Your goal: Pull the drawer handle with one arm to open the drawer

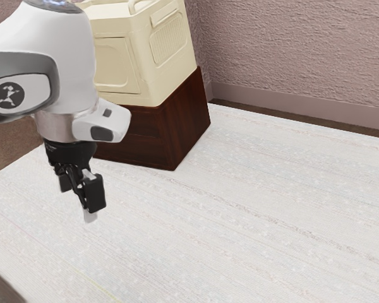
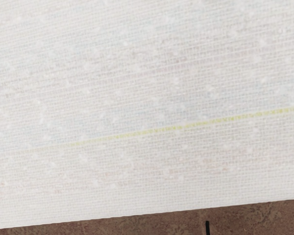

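"Where's the drawer?"

"I take it to be in the dark wooden cabinet (image 1: 188, 120), at the far side of the white cloth (image 1: 240, 208). The arm (image 1: 69, 69) covers part of the front, and I can't make out the handle."

"How does the cabinet look?"

"Deep reddish brown, boxy, square-cornered, with faint lines across the part of the front that shows."

"Which way does it point?"

"It's upright, one bottom corner toward the camera. The front looks to the near side and the exterior view's left; a plain side looks to the exterior view's right. Its long axis I can't tell — too much is hidden."

"And on top?"

"A cream box (image 1: 144, 95) with a ribbed panel on its side, resting on the cabinet."

"What about the gripper (image 1: 78, 201)?"

"Fingers apart, though how wide is hard to judge from this angle. It has hold of nothing — it hangs tips down over the cloth, nearer the camera than the cabinet and apart from it."

"Under the hand?"

"More cloth, crossed by a thin yellow line (image 2: 186, 126), then a brown surface (image 2: 137, 221) past its edge."
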Tool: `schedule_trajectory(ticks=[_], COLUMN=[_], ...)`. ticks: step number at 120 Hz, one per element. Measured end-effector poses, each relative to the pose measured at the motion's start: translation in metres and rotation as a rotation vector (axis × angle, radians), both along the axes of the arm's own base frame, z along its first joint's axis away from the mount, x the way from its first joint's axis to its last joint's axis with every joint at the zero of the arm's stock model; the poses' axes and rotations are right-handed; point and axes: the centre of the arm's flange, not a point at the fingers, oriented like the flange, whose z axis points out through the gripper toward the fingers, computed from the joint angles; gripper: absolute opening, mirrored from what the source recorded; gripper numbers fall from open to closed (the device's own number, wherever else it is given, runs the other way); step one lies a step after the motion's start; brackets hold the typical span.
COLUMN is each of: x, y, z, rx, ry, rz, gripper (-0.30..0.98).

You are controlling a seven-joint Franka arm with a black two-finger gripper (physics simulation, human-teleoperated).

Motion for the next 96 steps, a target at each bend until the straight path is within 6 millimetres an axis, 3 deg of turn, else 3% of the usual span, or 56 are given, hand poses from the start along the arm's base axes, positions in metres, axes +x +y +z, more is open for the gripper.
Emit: schedule_trajectory(ticks=[16,26,48,59,66,76,96], x=[0.009,0.011,0.055,0.069,0.070,0.074,0.070], y=[-0.033,-0.040,0.017,0.020,0.020,0.045,0.114], z=[0.009,0.011,-0.009,-0.008,0.003,0.008,-0.021], rx=[-0.063,-0.128,-0.126,-0.079,-0.112,-0.178,-0.207], ry=[-0.175,-0.213,-0.272,-0.312,-0.360,-0.415,-0.407], rz=[-0.063,-0.053,-0.164,-0.326,-0.467,-0.634,-0.776], gripper=[0.69,0.69,0.69,0.69,0.69,0.69,0.69])
